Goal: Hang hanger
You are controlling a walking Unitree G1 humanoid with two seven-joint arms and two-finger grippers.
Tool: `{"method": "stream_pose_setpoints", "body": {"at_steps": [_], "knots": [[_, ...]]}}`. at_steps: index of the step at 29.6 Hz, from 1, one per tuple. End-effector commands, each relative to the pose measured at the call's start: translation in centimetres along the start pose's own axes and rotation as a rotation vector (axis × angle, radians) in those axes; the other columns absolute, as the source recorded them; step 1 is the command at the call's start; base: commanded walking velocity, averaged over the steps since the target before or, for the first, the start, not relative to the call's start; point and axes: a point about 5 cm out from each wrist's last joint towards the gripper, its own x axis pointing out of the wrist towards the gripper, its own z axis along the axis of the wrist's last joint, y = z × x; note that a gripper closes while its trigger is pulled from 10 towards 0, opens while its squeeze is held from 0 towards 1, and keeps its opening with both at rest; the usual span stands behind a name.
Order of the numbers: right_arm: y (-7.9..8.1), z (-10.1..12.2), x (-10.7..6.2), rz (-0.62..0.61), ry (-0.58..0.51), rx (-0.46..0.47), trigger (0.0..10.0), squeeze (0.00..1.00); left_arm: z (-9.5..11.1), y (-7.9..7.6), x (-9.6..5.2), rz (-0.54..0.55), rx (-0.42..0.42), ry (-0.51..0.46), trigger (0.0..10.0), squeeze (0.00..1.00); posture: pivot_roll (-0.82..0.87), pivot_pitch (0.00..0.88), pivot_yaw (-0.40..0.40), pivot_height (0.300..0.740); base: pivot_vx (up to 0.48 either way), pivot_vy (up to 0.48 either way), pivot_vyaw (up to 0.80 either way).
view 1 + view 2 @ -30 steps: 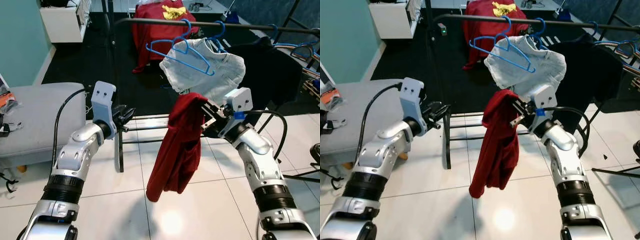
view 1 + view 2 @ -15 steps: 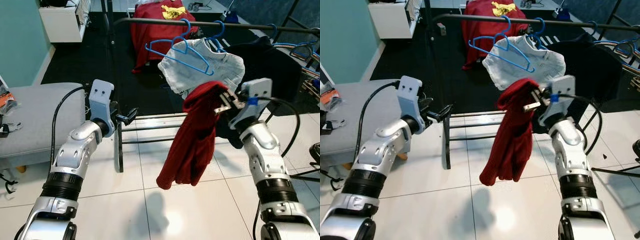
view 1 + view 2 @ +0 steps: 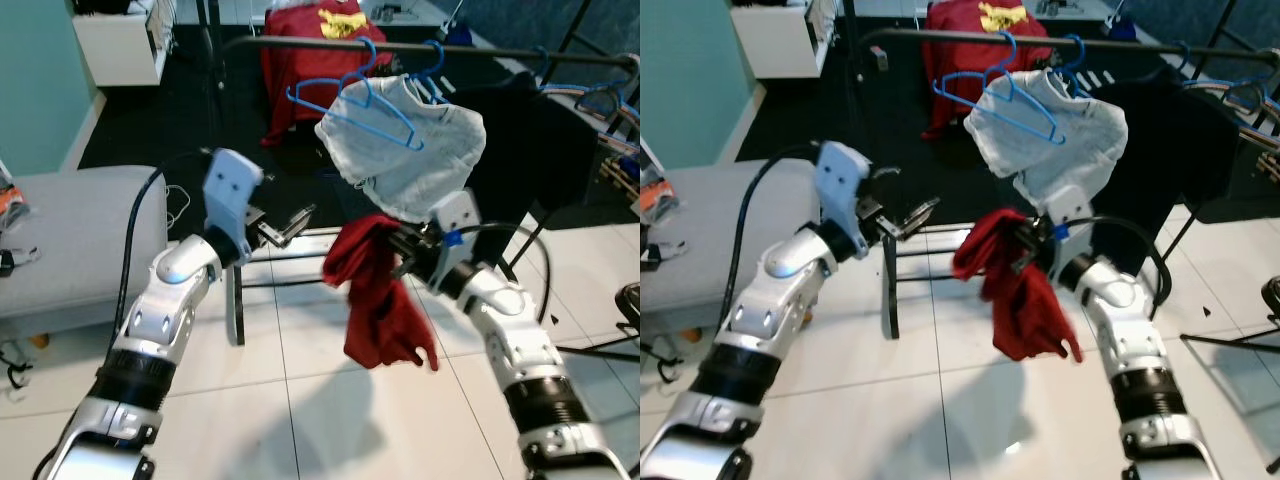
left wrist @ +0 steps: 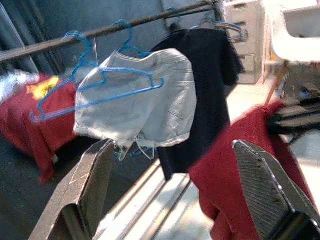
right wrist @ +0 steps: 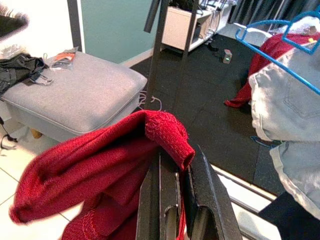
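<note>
Before the clothes rail point(image 3: 400, 47), right gripper point(image 3: 398, 243) clamps red garment point(image 3: 375, 300).

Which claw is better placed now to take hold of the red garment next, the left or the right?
Probably the left: the left claw is open, empty and aimed at the red garment, just beside it. The right claw is already shut on the cloth.

A black clothes rail point(image 3: 400, 46) crossed the top of the frame and carried the hung things: an empty blue hanger point(image 3: 345, 100) at centre top, a pale denim garment point(image 3: 405, 145) on another blue hanger just right of it, and a black garment point(image 3: 540, 130) further right. A white tiled floor point(image 3: 300, 400) filled the lower frame. A grey ottoman point(image 3: 70, 235) stood at the left edge.
</note>
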Motion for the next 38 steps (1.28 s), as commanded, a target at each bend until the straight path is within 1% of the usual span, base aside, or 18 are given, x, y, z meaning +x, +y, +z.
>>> {"method": "stream_pose_setpoints", "body": {"at_steps": [1, 2, 4, 5, 7, 8, 10, 16, 17, 19, 20, 22, 23, 27, 29, 31, 36, 38], "knots": [[-0.1, 0.7, 0.1, -0.002, -0.025, -0.021, 0.0, 0.00, 0.1, -0.6, -0.1, -0.047, 0.041, -0.005, 10.0, 1.00, -0.07, 0.124, -0.050, 0.740, 0.000, 0.000, 0.00], [-0.1, 0.8, 0.2, -0.007, -0.029, -0.023, 0.0, 0.00, 0.4, -1.4, -0.1, -0.110, 0.086, -0.014, 10.0, 1.00, -0.06, 0.126, -0.051, 0.740, 0.000, 0.000, 0.00], [-0.1, 0.8, 0.2, -0.007, -0.029, -0.023, 0.0, 0.00, 0.4, -1.4, -0.1, -0.110, 0.086, -0.014, 10.0, 1.00, -0.06, 0.126, -0.051, 0.740, 0.000, 0.000, 0.00], [-0.3, 1.2, 0.5, -0.018, -0.045, -0.029, 0.0, 0.00, 0.5, -2.2, -0.1, -0.181, 0.111, -0.015, 10.0, 1.00, -0.06, 0.128, -0.051, 0.740, 0.000, 0.000, 0.00], [-0.3, 1.2, 0.5, -0.018, -0.045, -0.029, 0.0, 0.00, 0.5, -2.2, -0.1, -0.181, 0.111, -0.015, 10.0, 1.00, -0.06, 0.128, -0.051, 0.740, 0.000, 0.000, 0.00], [-0.5, 1.7, 0.7, -0.031, -0.067, -0.030, 0.0, 0.00, 0.2, -3.2, -0.2, -0.260, 0.118, 0.010, 10.0, 0.00, -0.06, 0.129, -0.050, 0.740, 0.000, 0.000, 0.00], [-0.3, 2.5, 1.1, -0.021, -0.088, -0.037, 0.0, 0.00, -0.7, -4.2, -0.2, -0.318, 0.092, 0.065, 10.0, 0.00, -0.06, 0.132, -0.047, 0.740, 0.000, 0.000, 0.00], [1.0, 2.5, 1.2, 0.070, -0.068, -0.085, 0.0, 0.00, -1.9, -4.4, 0.4, -0.261, 0.082, 0.104, 10.0, 0.00, -0.06, 0.134, -0.046, 0.740, 0.000, 0.000, 0.00], [1.4, 2.6, 1.3, 0.093, -0.071, -0.091, 0.0, 0.00, -2.1, -4.2, 0.6, -0.227, 0.087, 0.110, 10.0, 0.00, -0.07, 0.135, -0.041, 0.740, 0.000, 0.000, 0.00], [1.4, 2.6, 1.3, 0.093, -0.071, -0.091, 0.0, 0.00, -2.1, -4.2, 0.6, -0.227, 0.087, 0.110, 10.0, 0.00, -0.07, 0.135, -0.041, 0.740, 0.000, 0.000, 0.00], [1.9, 2.7, 1.3, 0.116, -0.074, -0.096, 0.0, 0.00, -2.0, -3.8, 0.8, -0.185, 0.082, 0.106, 10.0, 0.00, -0.07, 0.135, -0.038, 0.740, 0.000, 0.000, 0.00], [1.9, 2.7, 1.3, 0.116, -0.074, -0.096, 0.0, 0.00, -2.0, -3.8, 0.8, -0.185, 0.082, 0.106, 10.0, 0.00, -0.07, 0.135, -0.038, 0.740, 0.000, 0.000, 0.00], [2.2, 2.7, 1.3, 0.133, -0.072, -0.102, 0.0, 0.00, -1.8, -3.3, 1.1, -0.148, 0.072, 0.093, 10.0, 0.00, -0.07, 0.135, -0.036, 0.740, 0.000, 0.000, 0.00], [2.3, 2.4, 1.1, 0.141, -0.062, -0.109, 0.0, 0.00, -1.4, -2.5, 1.1, -0.109, 0.059, 0.071, 10.0, 0.00, -0.07, 0.137, -0.035, 0.740, 0.000, 0.000, 0.00], [1.8, 2.1, 0.8, 0.121, -0.051, -0.110, 0.0, 0.00, -1.3, -1.6, 0.6, -0.096, 0.069, 0.073, 10.0, 0.00, -0.06, 0.137, -0.036, 0.740, 0.000, 0.000, 0.00], [1.6, 2.0, 0.6, 0.110, -0.048, -0.110, 0.0, 0.00, -1.4, -1.3, 0.1, -0.102, 0.075, 0.080, 10.0, 0.00, -0.06, 0.139, -0.038, 0.740, 0.000, 0.000, 0.00], [1.4, 2.0, 0.4, 0.103, -0.046, -0.109, 0.0, 0.00, -1.6, -1.1, -0.3, -0.115, 0.078, 0.091, 10.0, 0.00, -0.06, 0.140, -0.039, 0.740, 0.000, 0.000, 0.00], [1.3, 2.1, 0.0, 0.105, -0.046, -0.102, 0.0, 0.00, -2.0, -1.1, -1.0, -0.123, 0.072, 0.106, 10.0, 0.00, -0.05, 0.142, -0.045, 0.740, 0.000, 0.000, 0.00]]}}
